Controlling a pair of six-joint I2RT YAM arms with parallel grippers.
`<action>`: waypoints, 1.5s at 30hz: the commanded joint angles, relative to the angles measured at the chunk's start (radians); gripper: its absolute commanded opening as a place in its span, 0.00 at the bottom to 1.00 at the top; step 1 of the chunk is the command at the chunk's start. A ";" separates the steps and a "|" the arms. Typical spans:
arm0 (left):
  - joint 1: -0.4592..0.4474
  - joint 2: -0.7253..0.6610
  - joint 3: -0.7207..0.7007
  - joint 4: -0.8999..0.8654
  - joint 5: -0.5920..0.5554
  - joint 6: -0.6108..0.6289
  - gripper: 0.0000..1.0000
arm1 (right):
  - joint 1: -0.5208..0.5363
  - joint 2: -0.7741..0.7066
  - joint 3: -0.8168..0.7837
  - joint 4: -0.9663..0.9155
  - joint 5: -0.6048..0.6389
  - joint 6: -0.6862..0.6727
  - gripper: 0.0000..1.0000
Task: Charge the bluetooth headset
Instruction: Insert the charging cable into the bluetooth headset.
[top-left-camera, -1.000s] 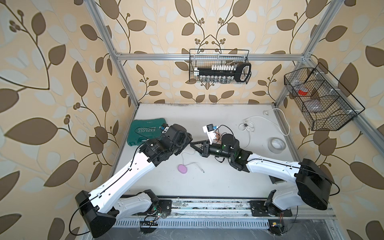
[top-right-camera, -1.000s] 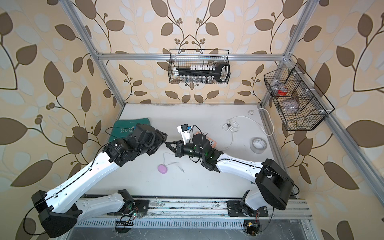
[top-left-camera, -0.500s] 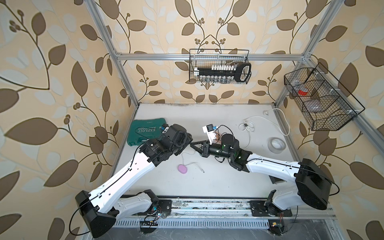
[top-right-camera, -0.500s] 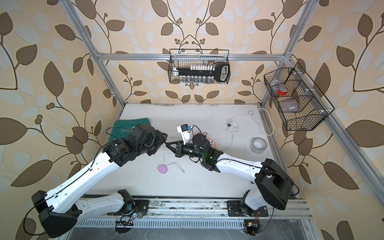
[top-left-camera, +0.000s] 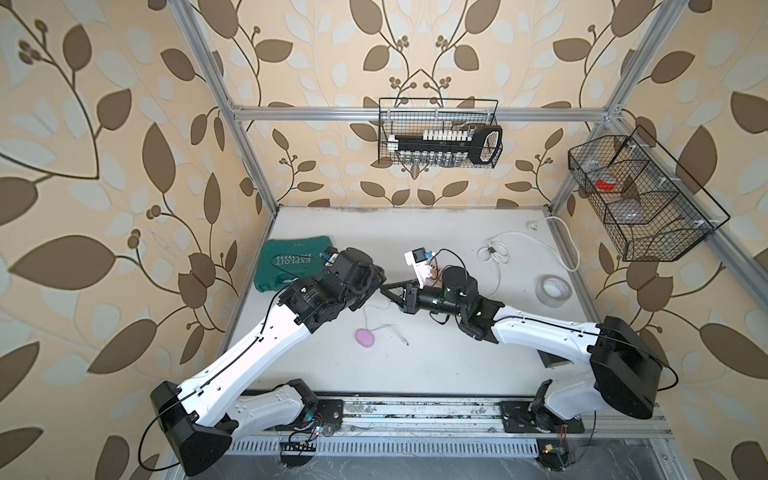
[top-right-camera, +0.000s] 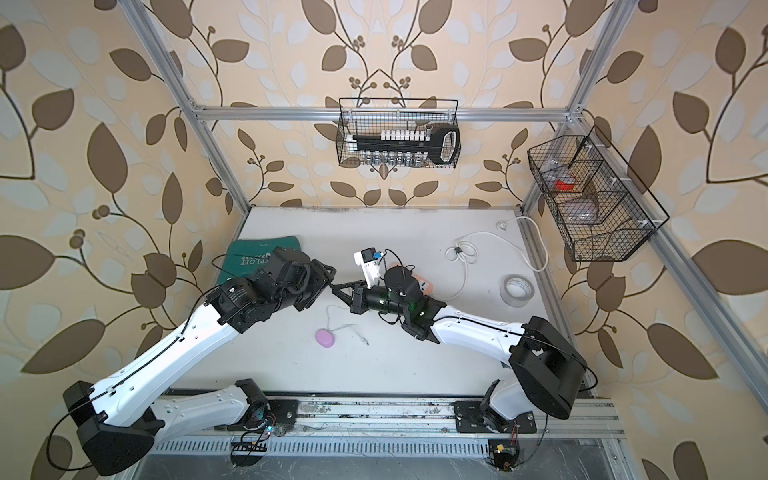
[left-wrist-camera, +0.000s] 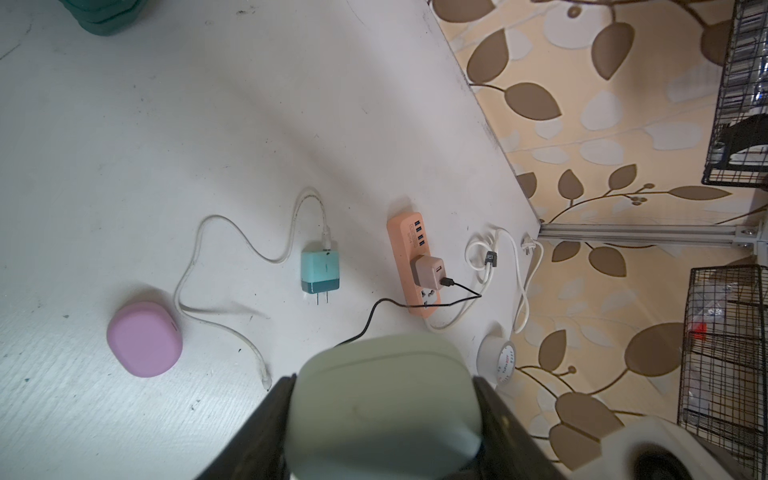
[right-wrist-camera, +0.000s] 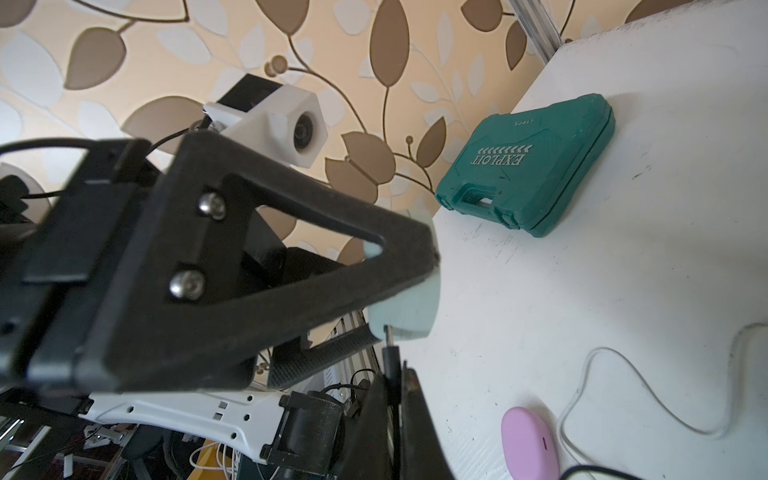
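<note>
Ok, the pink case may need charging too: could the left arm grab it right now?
Probably not yet: the left gripper is full, shut on the pale green case. The pink case itself lies in the open nearby, only a white cable beside it.

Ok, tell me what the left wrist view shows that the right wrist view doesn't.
Only the left wrist view: the orange power strip, the teal charger lying unplugged, and the tape roll.
Only the right wrist view: the right pincer shut on the black plug, whose metal tip is at the pale green case.
Both: that case gripped by the left pincer, the pink case, the white cable and the green toolbox.
</note>
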 joint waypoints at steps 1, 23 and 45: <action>-0.017 -0.004 0.003 0.048 0.082 0.026 0.34 | -0.007 0.013 0.066 -0.065 0.002 -0.009 0.08; -0.060 0.017 0.017 0.043 0.040 0.034 0.22 | 0.001 0.046 0.038 0.117 0.124 0.184 0.09; -0.061 0.001 0.011 0.039 0.042 0.043 0.18 | -0.021 0.089 0.118 -0.012 0.038 0.116 0.08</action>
